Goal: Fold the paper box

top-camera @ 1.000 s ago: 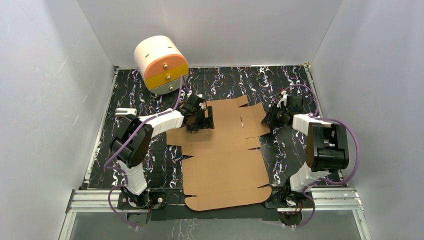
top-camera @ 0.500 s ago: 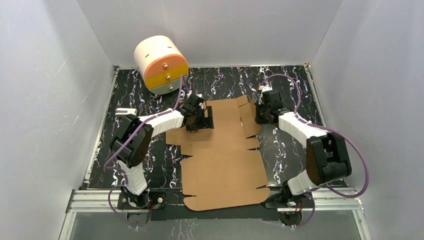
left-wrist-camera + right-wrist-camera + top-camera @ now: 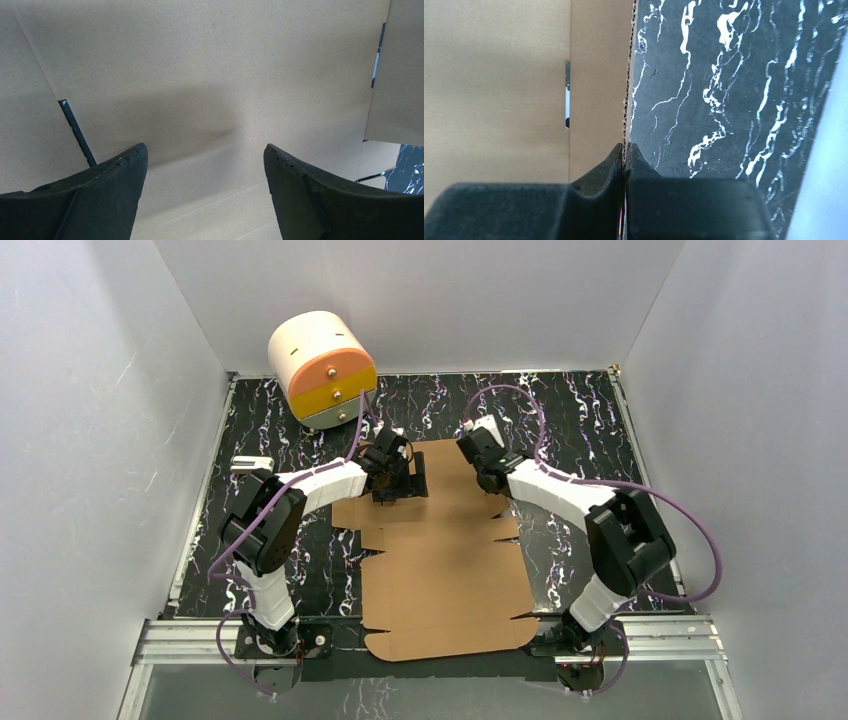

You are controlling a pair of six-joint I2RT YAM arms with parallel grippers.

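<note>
The paper box [image 3: 445, 560] is a flat brown die-cut cardboard sheet lying from the table's middle to its near edge. My left gripper [image 3: 392, 483] is open and presses down on the sheet's far left part; its wrist view shows bare cardboard [image 3: 210, 75] between the spread fingers. My right gripper [image 3: 487, 472] is shut on the far right flap's edge [image 3: 626, 100], which stands upright and swings over the sheet. The flap's corrugated edge runs between the right fingertips [image 3: 616, 157].
A cream cylindrical cabinet [image 3: 320, 368] with orange and yellow drawers stands at the far left corner. White walls close in the black marbled table [image 3: 590, 420] on three sides. A metal rail [image 3: 440, 640] runs along the near edge.
My right gripper has swung left from the sheet's right side toward its middle, carrying the right flap up and over. The left gripper has stayed put.
</note>
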